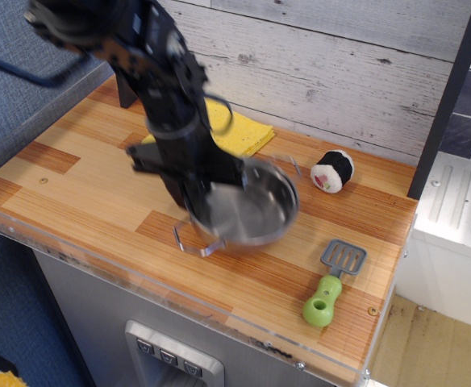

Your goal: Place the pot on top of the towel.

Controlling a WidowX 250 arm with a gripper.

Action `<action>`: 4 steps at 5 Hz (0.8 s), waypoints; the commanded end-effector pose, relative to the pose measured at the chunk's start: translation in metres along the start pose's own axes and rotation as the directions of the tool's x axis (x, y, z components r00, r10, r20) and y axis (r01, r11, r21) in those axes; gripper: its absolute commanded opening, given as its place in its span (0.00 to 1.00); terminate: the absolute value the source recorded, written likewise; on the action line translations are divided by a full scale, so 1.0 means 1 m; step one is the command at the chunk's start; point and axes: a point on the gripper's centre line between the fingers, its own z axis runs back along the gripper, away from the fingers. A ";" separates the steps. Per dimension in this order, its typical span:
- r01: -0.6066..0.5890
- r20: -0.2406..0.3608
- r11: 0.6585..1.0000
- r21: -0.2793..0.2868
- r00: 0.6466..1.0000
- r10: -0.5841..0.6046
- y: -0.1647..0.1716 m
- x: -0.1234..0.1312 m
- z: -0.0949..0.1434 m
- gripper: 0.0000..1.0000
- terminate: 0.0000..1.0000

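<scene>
The steel pot [256, 211] hangs tilted and blurred above the wooden counter [74, 185], lifted off it. My black gripper [199, 211] is shut on the pot's near-left rim, one finger inside the bowl. One wire handle [193, 243] hangs below at the front; the other [288, 163] shows at the back. The yellow towel [239, 133] lies at the back of the counter, partly hidden behind my arm, up and left of the pot.
A black-and-white sushi-roll toy [333, 170] lies right of the pot. A grey spatula with a green handle [331, 284] lies near the front right edge. A plank wall [340, 72] runs behind the counter.
</scene>
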 end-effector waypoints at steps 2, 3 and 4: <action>-0.149 0.144 0.989 0.016 0.979 0.146 0.055 0.066 0.028 0.00 0.00; -0.176 0.135 0.984 0.026 0.976 0.171 0.070 0.083 0.018 0.00 0.00; -0.177 0.114 0.983 0.041 0.979 0.172 0.080 0.091 0.008 0.00 0.00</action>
